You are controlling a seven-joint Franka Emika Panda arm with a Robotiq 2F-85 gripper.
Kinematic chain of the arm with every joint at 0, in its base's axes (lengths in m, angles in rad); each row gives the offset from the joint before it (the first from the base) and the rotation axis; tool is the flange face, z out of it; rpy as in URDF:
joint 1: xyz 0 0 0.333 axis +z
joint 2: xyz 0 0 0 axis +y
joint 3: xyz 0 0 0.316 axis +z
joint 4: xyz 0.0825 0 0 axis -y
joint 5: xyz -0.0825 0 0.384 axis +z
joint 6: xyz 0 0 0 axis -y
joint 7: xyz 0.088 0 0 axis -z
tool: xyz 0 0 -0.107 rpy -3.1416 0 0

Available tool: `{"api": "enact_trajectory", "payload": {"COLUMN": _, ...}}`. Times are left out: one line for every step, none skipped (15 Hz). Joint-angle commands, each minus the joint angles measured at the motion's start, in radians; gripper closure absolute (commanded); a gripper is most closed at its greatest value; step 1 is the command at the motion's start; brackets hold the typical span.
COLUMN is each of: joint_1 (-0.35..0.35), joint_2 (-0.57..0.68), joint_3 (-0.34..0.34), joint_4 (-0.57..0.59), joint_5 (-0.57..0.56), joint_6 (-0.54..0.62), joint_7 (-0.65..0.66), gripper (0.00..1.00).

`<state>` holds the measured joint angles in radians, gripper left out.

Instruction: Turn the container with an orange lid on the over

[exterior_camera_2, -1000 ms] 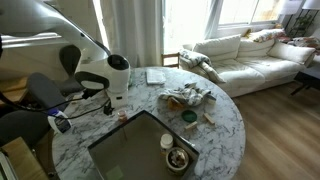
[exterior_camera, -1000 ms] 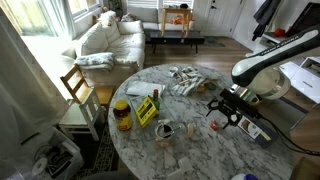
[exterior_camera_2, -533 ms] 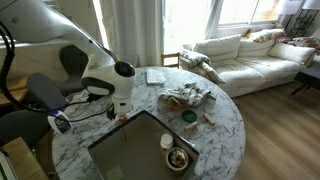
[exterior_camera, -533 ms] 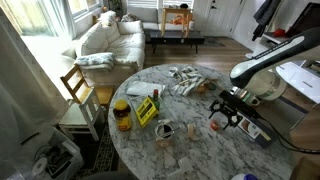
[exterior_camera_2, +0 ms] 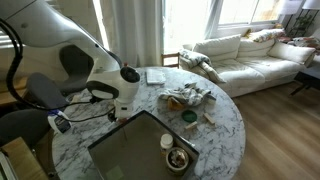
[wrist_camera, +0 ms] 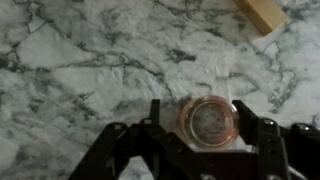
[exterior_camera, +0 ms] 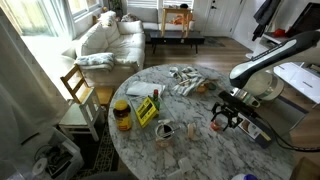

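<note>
The tiny pale container with its round orange-red lid stands upright on the marble table. In the wrist view it sits between the two fingers of my gripper, closer to the right finger. The gripper is open around it, with a gap at the left finger. In an exterior view the gripper hangs low over the table's right side, with the orange lid just showing under it. In an exterior view my arm hides the container.
A big amber jar with a yellow lid, a yellow box and a small glass stand to the left. A crumpled striped cloth lies at the back. A wooden block lies ahead. A dark tray sits near the edge.
My gripper has come down a little over the container, so the orange lid now sits between the fingers. The container has not moved.
</note>
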<state>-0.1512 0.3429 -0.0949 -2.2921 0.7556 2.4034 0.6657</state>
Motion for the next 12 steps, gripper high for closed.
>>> {"api": "enact_trajectory", "payload": {"joint_1": 0.005, "joint_2": 0.021, "joint_3": -0.023, "joint_4": 0.024, "joint_5": 0.017, "joint_6": -0.047, "joint_7": 0.027, "gripper": 0.27}}
{"api": "enact_trajectory", "payload": {"joint_1": 0.004, "joint_2": 0.022, "joint_3": -0.026, "joint_4": 0.026, "joint_5": 0.019, "joint_6": -0.055, "joint_7": 0.034, "gripper": 0.37}}
{"api": "enact_trajectory", "payload": {"joint_1": 0.004, "joint_2": 0.022, "joint_3": -0.028, "joint_4": 0.028, "joint_5": 0.020, "joint_6": -0.062, "joint_7": 0.043, "gripper": 0.55}}
{"api": "enact_trajectory", "payload": {"joint_1": 0.005, "joint_2": 0.018, "joint_3": -0.030, "joint_4": 0.027, "joint_5": 0.018, "joint_6": -0.068, "joint_7": 0.052, "gripper": 0.62}}
{"api": "enact_trajectory", "payload": {"joint_1": 0.014, "joint_2": 0.010, "joint_3": -0.034, "joint_4": 0.023, "joint_5": 0.007, "joint_6": -0.071, "joint_7": 0.080, "gripper": 0.72}}
{"api": "enact_trajectory", "payload": {"joint_1": 0.025, "joint_2": 0.001, "joint_3": -0.038, "joint_4": 0.018, "joint_5": -0.008, "joint_6": -0.065, "joint_7": 0.114, "gripper": 0.76}}
{"api": "enact_trajectory", "payload": {"joint_1": 0.036, "joint_2": -0.009, "joint_3": -0.041, "joint_4": 0.010, "joint_5": -0.020, "joint_6": -0.053, "joint_7": 0.147, "gripper": 0.76}}
{"api": "enact_trajectory", "payload": {"joint_1": 0.057, "joint_2": -0.027, "joint_3": -0.046, "joint_4": -0.007, "joint_5": -0.042, "joint_6": -0.022, "joint_7": 0.191, "gripper": 0.76}}
{"api": "enact_trajectory", "payload": {"joint_1": 0.079, "joint_2": -0.047, "joint_3": -0.048, "joint_4": -0.023, "joint_5": -0.069, "joint_6": 0.006, "joint_7": 0.237, "gripper": 0.76}}
{"api": "enact_trajectory", "payload": {"joint_1": 0.102, "joint_2": -0.063, "joint_3": -0.053, "joint_4": -0.038, "joint_5": -0.107, "joint_6": 0.037, "joint_7": 0.289, "gripper": 0.76}}
{"api": "enact_trajectory", "payload": {"joint_1": 0.128, "joint_2": -0.079, "joint_3": -0.057, "joint_4": -0.053, "joint_5": -0.160, "joint_6": 0.072, "joint_7": 0.348, "gripper": 0.76}}
{"api": "enact_trajectory", "payload": {"joint_1": 0.156, "joint_2": -0.095, "joint_3": -0.062, "joint_4": -0.071, "joint_5": -0.225, "joint_6": 0.114, "joint_7": 0.419, "gripper": 0.76}}
